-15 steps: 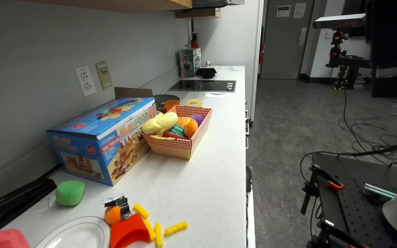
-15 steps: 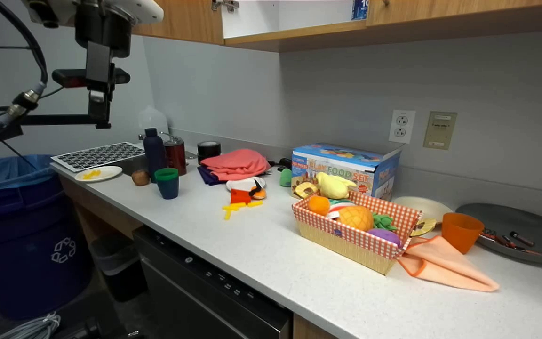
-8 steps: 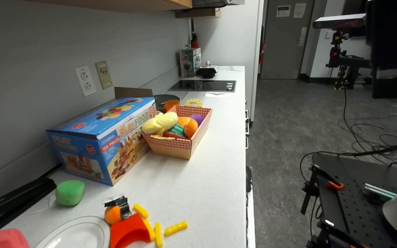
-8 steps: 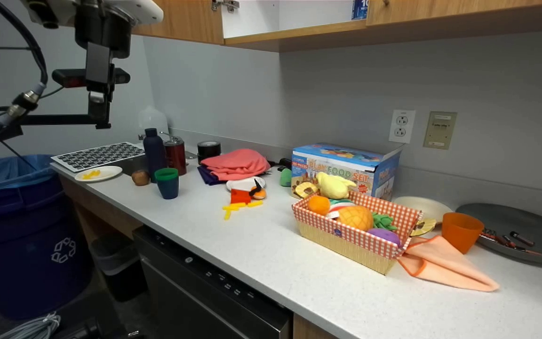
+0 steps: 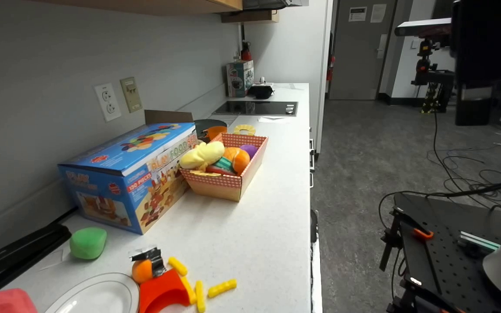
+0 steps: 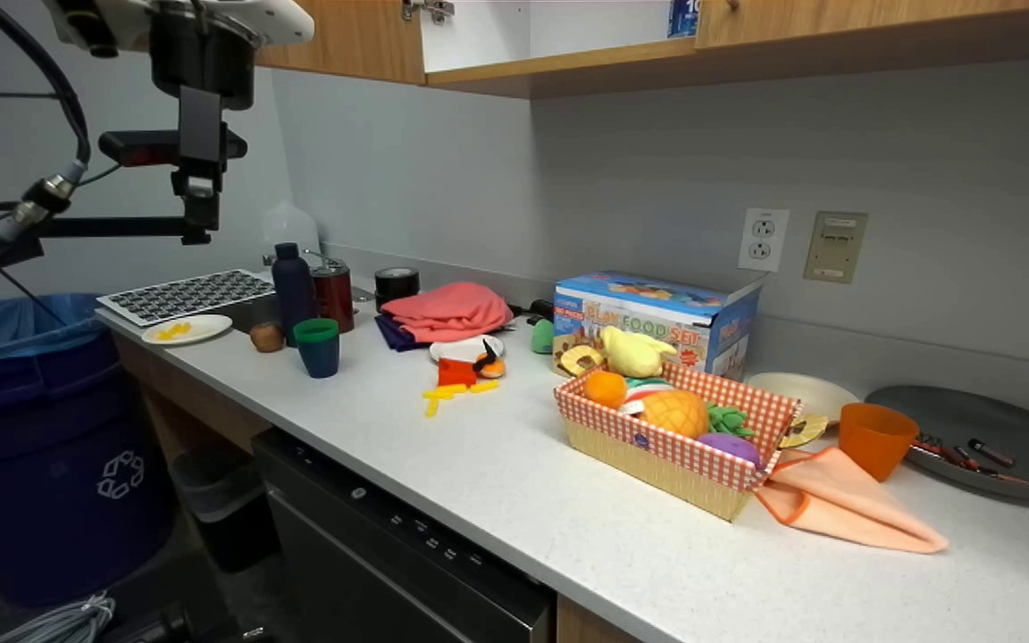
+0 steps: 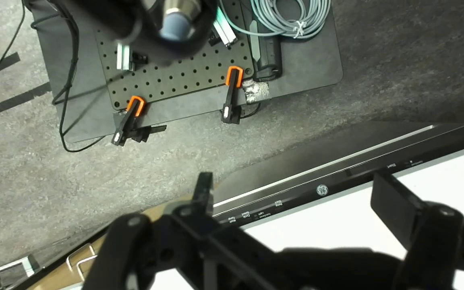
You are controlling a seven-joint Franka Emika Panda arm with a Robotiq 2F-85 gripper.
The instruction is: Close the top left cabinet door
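Tan wood grain covers the cabinet door [image 6: 345, 40], while the cabinet [image 6: 479, 36] is white within. The pincer [image 7: 292, 197] is black, the desk [image 6: 479, 500] white. Red-and-white checks line the basket [image 6: 648, 464] above a straw-coloured weave; its toys [image 6: 675, 413] are yellow, orange, green and purple. The box [image 6: 666, 313] is blue with a many-coloured food print. One cup [image 6: 317, 353] is green on top, dark blue below; a tumbler [image 6: 876, 438] is plain orange. The cloth [image 6: 452, 313] is pink, the napkin [image 6: 854, 505] peach with an orange hem, the bottle [image 6: 294, 286] navy. The bin [image 6: 50, 464] is dark blue with a white recycling sign.
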